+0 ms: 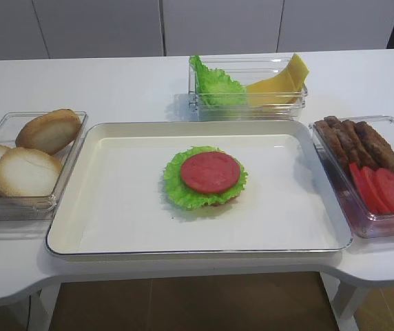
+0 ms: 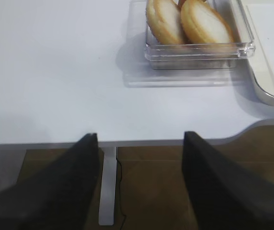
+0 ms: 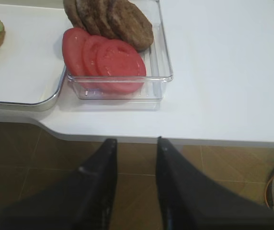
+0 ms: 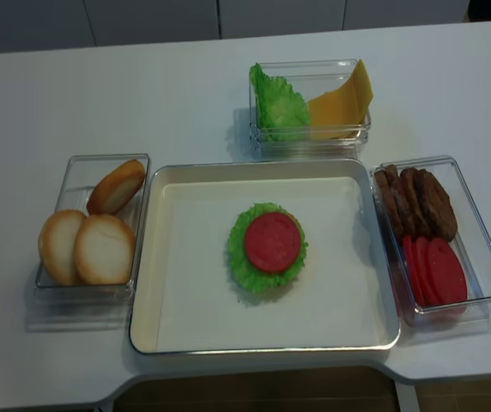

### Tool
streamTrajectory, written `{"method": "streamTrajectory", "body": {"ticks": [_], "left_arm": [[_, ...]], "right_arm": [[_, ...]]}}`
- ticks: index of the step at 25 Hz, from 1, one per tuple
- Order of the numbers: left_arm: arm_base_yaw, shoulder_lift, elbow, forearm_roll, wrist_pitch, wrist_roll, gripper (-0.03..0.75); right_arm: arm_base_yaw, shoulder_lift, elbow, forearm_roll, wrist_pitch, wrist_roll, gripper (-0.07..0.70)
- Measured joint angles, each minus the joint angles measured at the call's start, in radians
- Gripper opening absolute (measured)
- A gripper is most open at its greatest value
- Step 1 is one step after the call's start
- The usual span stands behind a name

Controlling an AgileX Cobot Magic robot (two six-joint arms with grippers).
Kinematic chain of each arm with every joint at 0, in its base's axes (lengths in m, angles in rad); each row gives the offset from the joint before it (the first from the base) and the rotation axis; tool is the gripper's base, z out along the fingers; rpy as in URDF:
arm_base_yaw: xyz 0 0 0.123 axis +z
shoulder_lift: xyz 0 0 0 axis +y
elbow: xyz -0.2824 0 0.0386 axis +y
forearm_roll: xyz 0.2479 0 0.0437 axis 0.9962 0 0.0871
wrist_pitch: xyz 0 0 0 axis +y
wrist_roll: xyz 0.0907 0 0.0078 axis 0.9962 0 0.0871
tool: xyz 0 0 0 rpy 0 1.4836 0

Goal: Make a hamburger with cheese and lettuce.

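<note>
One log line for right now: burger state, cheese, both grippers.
hamburger: bun, lettuce, tomato slice on tray | cheese: in bin, unplaced | left gripper: open, off table | right gripper: mostly shut, off table

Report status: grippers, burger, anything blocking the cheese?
Left gripper open, right gripper mostly shut, both empty, off the table edge. Hamburger on tray: lettuce, red slice, no cheese yet. Nothing blocking.

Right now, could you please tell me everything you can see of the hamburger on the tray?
The hamburger is unfinished: a frilly green lettuce leaf with a round red tomato slice flat on top, and a brown bun edge peeking from beneath in the right wrist view. It has no cheese or top bun, sits mid-tray, and no pincer touches it.
</note>
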Motion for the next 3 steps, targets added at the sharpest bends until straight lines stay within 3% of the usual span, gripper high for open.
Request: {"method": "streamTrajectory", "body": {"ticks": [3], "left_arm": [[0.0,0.0,0.0,0.0,0.0,0.0,0.416]], "right_arm": [[0.0,0.0,0.0,0.0,0.0,-0.001,0.229]]}}
